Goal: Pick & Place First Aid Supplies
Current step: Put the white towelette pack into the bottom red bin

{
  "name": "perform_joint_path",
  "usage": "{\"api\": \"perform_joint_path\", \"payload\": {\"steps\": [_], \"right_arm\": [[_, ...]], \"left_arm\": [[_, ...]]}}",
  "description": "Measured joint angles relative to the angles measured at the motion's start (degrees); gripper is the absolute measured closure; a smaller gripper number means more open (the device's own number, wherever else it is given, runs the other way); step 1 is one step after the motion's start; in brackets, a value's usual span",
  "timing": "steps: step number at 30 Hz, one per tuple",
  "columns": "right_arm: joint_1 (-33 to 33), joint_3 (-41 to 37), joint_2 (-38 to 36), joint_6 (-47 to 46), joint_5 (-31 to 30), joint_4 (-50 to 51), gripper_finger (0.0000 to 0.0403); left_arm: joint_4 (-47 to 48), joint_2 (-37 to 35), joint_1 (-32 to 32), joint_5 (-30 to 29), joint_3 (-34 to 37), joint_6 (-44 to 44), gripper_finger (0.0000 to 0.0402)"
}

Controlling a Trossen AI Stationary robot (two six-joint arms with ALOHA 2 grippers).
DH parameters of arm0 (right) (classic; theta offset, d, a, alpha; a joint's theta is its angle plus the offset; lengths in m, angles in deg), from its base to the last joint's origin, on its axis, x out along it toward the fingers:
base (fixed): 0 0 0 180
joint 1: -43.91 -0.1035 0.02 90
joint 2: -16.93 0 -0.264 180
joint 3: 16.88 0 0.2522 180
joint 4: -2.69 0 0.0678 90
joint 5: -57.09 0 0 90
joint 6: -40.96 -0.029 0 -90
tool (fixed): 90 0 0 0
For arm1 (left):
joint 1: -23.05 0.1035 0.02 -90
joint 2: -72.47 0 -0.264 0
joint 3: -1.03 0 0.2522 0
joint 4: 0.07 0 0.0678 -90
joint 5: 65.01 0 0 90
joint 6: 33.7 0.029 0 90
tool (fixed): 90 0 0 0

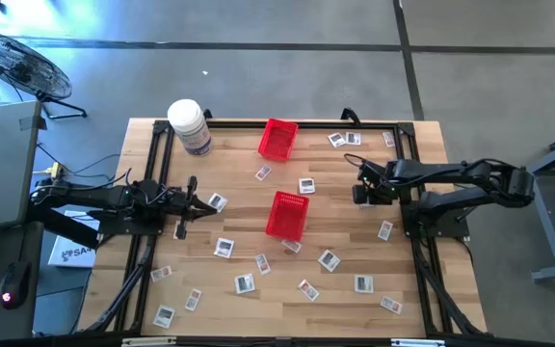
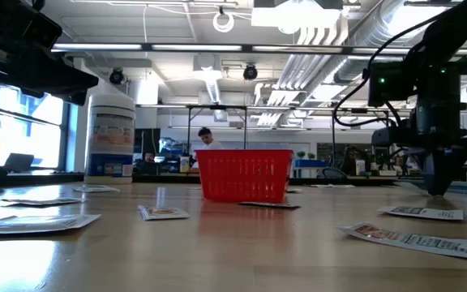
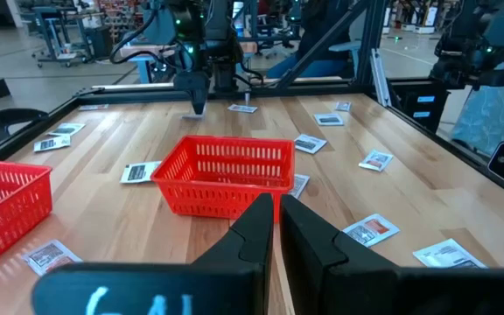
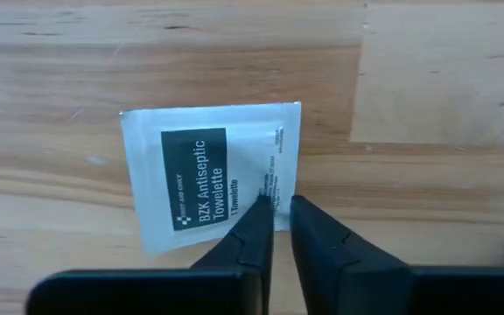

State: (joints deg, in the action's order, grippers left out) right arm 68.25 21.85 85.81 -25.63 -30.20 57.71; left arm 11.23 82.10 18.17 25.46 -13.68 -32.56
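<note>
R gripper (image 4: 276, 208) is down at the tabletop (image 1: 335, 222), fingers nearly together, tips pinching the edge of an antiseptic towelette packet (image 4: 210, 172) lying flat on the wood; most of the packet lies beyond the tips. In the high view that's the R side, near the table's edge. L gripper (image 3: 276, 210) waits over the L side, fingers pressed together, holding nothing, facing the central red mesh basket (image 3: 226, 175). Other packets (image 1: 329, 259) lie scattered around; 2nd red basket (image 1: 277, 139) and white jar (image 1: 190, 125) sit at the far edge.
</note>
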Motion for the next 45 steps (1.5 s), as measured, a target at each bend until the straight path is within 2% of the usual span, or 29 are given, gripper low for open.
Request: {"api": "perform_joint_path", "payload": {"steps": [5, 13, 16, 21, 28, 31, 35, 39, 45], "right_arm": [[-0.02, -0.02, 0.02, 0.98, -0.44, -0.33, 0.04], [-0.24, 1.48, -0.59, 2.56, -2.75, 2.47, 0.0402], [-1.72, 4.61, -0.8, 2.56, -5.89, 6.33, 0.0403], [-6.03, 11.11, -0.86, 1.98, -7.81, 9.32, 0.0403], [-14.53, 21.37, 0.55, -0.59, -12.9, 9.34, 0.0403], [-18.52, 27.36, 4.54, -0.59, -15.0, 9.31, 0.0403], [-23.39, 37.37, 14.31, 3.57, -17.05, 8.59, 0.0403], [-26.14, 48.33, 26.12, 13.29, -17.12, 8.49, 0.0403], [-26.19, 62.58, 41.03, 31.44, -13.41, 10.39, 0.0403]], "left_arm": [[0.0, 0.0, -0.01, -0.01, 0.0, 0.0, 0.038], [0.0, 0.0, -0.02, 0.0, 0.0, 0.0, 0.038], [0.0, 0.0, 0.0, -0.02, 0.0, 0.0, 0.038], [0.08, 0.0, 0.0, 0.0, 0.0, -0.02, 0.038], [0.81, 0.0, -0.01, 0.0, 0.0, 0.0, 0.038], [1.12, 0.0, 0.0, -0.02, 0.0, 0.0, 0.038], [1.11, 0.0, 0.0, 0.0, 0.0, 0.0, 0.038], [1.11, 0.0, 0.0, 0.0, 0.0, 0.0, 0.038], [1.11, 0.0, -0.02, 0.0, 0.0, 0.0, 0.038]]}}
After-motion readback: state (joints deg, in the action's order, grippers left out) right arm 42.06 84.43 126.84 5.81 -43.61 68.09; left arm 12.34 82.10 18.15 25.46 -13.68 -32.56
